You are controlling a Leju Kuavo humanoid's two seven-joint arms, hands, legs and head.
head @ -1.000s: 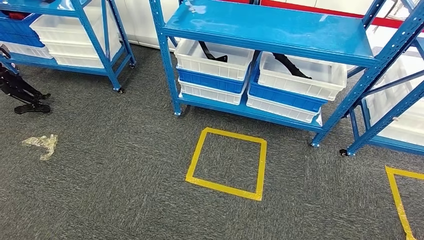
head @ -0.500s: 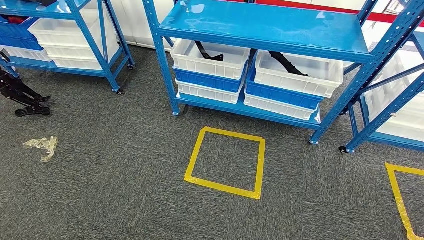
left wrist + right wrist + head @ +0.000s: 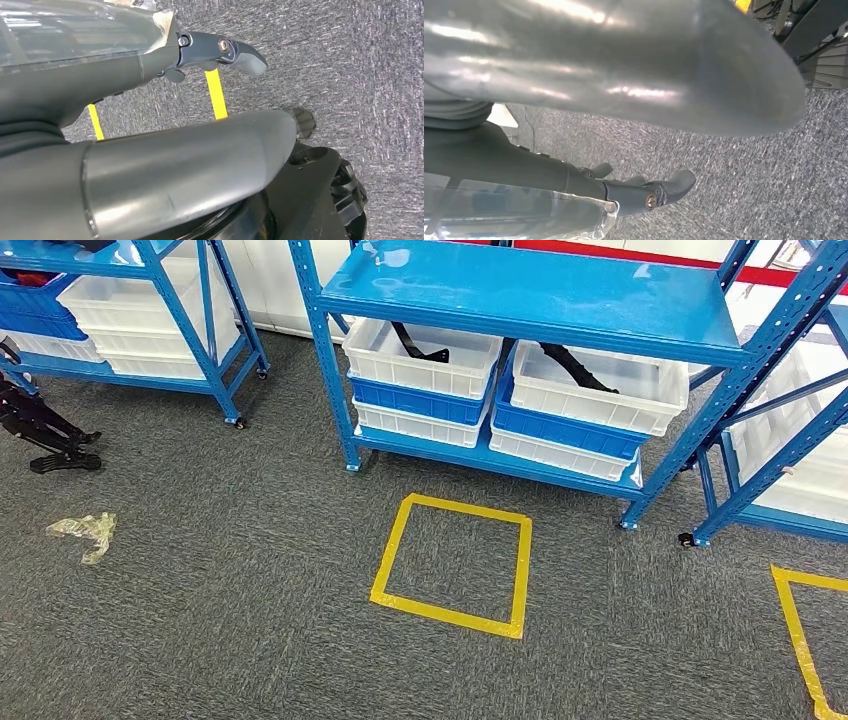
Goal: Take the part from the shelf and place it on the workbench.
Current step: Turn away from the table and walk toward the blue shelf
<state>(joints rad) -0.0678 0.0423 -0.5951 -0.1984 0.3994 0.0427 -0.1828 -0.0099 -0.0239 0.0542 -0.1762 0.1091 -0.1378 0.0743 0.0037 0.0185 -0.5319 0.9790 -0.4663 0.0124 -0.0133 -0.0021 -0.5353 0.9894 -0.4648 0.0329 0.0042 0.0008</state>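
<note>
Grey carpet with a yellow tape square fronts the blue shelf; both hands, left hand and right hand, hang empty over the carpet, fingers loosely apart.

The blue shelf overhangs both white bins, leaving only a low gap above the parts.

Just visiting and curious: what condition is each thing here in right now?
Left white bin: on the low shelf, black part inside.
Right white bin: black part inside.
Yellow tape square: flat on the carpet.
Left hand: holds nothing.
Right hand: holds nothing.
</note>
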